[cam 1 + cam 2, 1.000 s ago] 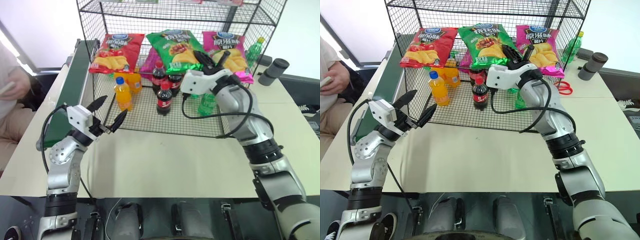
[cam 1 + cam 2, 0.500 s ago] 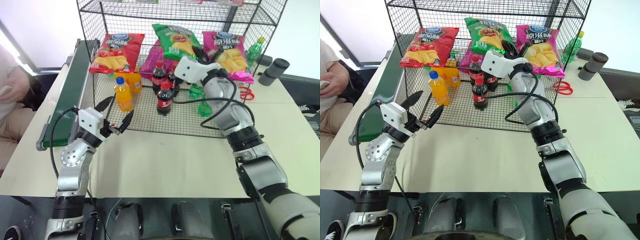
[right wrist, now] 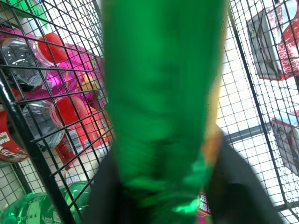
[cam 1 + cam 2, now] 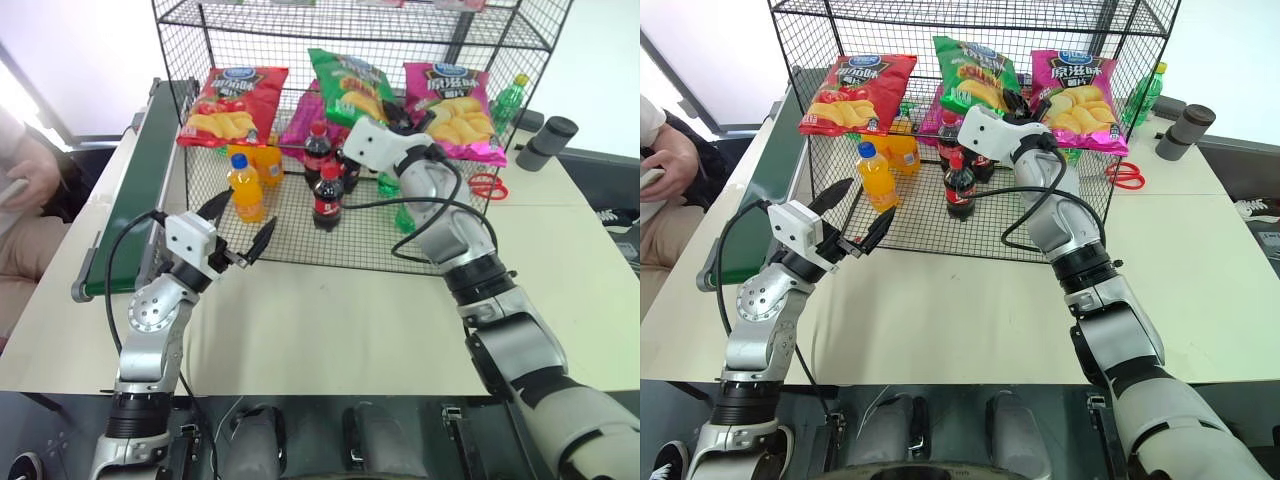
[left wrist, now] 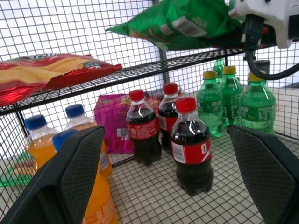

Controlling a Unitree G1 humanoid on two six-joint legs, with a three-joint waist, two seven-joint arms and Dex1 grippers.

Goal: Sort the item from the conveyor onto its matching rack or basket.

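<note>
Change: the right arm has pushed further into the black wire-grid rack [image 4: 190, 60]; the shiny green chip bag [image 4: 348, 78] now sits higher and deeper on the sloped tier.
Green bag: between the red chip bag [image 4: 233, 100] and the pink chip bag [image 4: 452, 100], not yet flat.
Right gripper [image 4: 397, 112]: at the bag's lower end; the bag is between its fingers; whether they are starting to open cannot be told.
Left gripper [image 4: 237, 228]: spread wide, empty, before the rack's front.
Conveyor: dark-green belt [image 4: 145, 170], bare.
</note>
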